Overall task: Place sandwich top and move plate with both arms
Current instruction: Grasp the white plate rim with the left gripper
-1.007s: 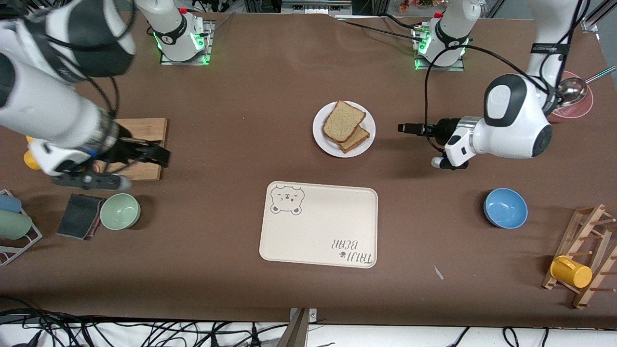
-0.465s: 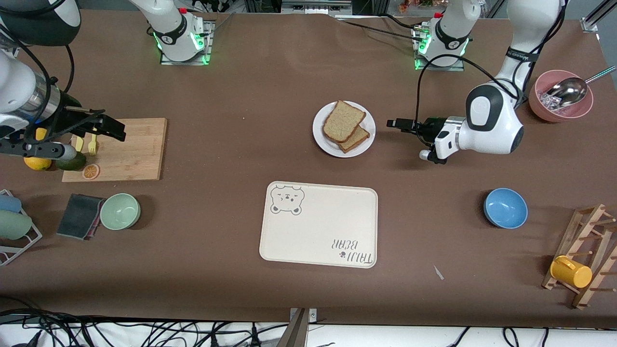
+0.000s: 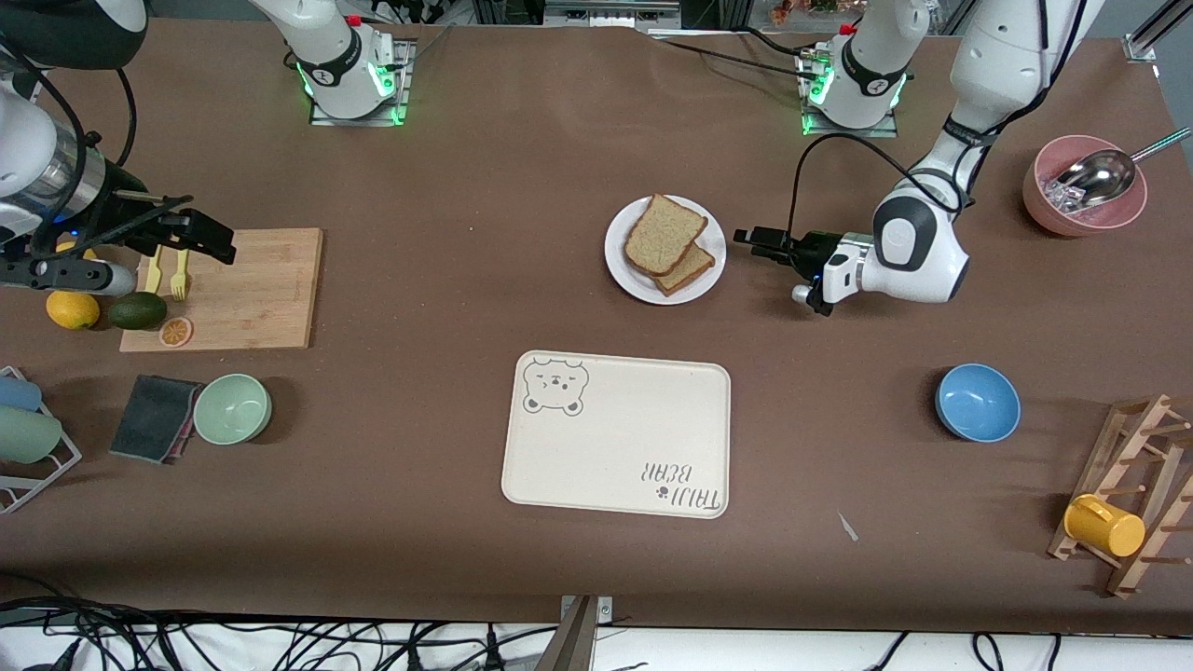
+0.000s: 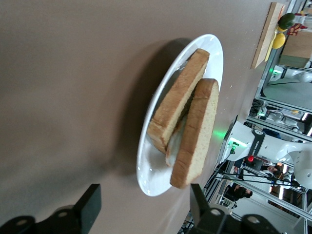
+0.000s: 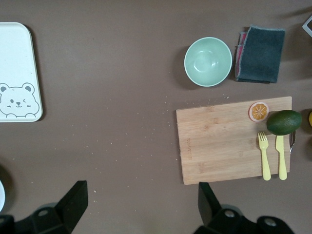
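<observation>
Now the left gripper point(image 3: 751, 239) sits low over the table just beside the plate point(image 3: 623, 270), toward the left arm's end, its fingers point(image 4: 89, 207) spread with nothing between them and pointing at the plate's rim. Compared with a second ago it has crept closer to the plate, and the left arm's elbow has drawn in from over the pink bowl point(image 3: 1042, 200), so the bowl and its metal scoop point(image 3: 1098, 174) now show in full. The sandwich top point(image 3: 663, 234) lies on the white plate, leaning across the smaller brown slice point(image 3: 690, 268) under it; neither bread nor plate has shifted. The right gripper point(image 3: 191, 238) hangs with its fingers point(image 5: 73, 202) spread wide and empty over the wooden cutting board point(image 3: 266, 289), which a second ago it hid in part. It has swung back toward the right arm's end of the table, uncovering the yellow fork and knife point(image 3: 168, 272), the avocado point(image 3: 137, 310), the lemon point(image 3: 72, 308) and the orange slice point(image 3: 175, 331). The cream bear tray point(image 3: 617, 434) lies nearer the front camera than the plate, unmoved.
</observation>
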